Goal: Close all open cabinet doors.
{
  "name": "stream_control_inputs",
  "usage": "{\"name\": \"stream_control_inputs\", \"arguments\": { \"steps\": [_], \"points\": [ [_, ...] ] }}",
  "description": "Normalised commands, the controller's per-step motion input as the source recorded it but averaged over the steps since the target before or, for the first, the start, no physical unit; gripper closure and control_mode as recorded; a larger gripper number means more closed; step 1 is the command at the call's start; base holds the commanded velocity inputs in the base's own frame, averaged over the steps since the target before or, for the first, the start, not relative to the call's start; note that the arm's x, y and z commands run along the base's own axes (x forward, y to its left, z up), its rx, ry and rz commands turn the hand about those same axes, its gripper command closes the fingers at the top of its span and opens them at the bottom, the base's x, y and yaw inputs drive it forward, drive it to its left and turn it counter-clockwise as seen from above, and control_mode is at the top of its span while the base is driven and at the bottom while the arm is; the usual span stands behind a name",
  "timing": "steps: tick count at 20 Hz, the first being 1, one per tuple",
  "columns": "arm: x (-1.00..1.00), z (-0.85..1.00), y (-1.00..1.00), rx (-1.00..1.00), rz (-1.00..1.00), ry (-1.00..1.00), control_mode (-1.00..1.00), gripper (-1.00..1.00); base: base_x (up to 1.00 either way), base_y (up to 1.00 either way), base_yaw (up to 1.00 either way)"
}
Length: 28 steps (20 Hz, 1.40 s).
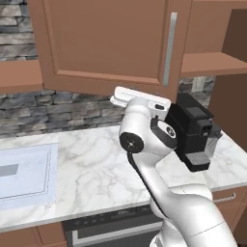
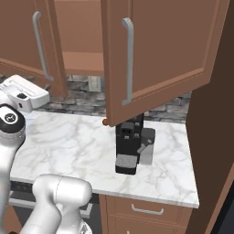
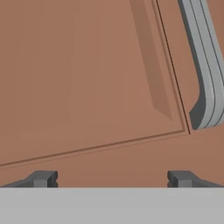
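Now at: left door (image 1: pixel 106 43), swung out over counter (image 2: pixel 82 141).
Gripper (image 3: pixel 111 179): jaws spread wide, empty, facing door panel beside handle (image 3: pixel 205 65).
Next: push panel shut; right door (image 2: pixel 160 50) likewise open.

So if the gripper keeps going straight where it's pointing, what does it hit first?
Most likely the flat panel of the open cabinet door, which lies dead ahead of the gripper. The silver handle sits off to one side. How far off is unclear.

Arm raised high, tool (image 3: pixel 112 178) fingers spread wide apart.
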Motion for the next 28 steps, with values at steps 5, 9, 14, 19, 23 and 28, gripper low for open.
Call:
{"name": "stream_control_inputs", "arguments": {
  "steps": [5, 9, 14, 19, 23, 28],
  "points": [
    [0.39, 0.0, -0.21, 0.0, 0.1, 0.0, -1.0, -1.0, 0.0, 0.0, 0.0],
    [0.33, 0.02, -0.14, 0.0, 0.08, 0.01, -1.0, -1.0, 0.0, 0.0, 0.0],
    [0.29, 0.04, -0.08, 0.0, 0.06, 0.01, -1.0, -1.0, 0.0, 0.0, 0.0],
    [0.32, 0.05, -0.06, 0.0, 0.05, 0.02, -1.0, -1.0, 0.0, 0.0, 0.0],
    [0.26, 0.06, -0.07, 0.0, 0.06, 0.05, -1.0, -1.0, 0.0, 0.0, 0.0],
    [0.25, 0.05, -0.05, 0.0, 0.05, 0.05, -1.0, -1.0, 0.0, 0.0, 0.0]
  ]
}}
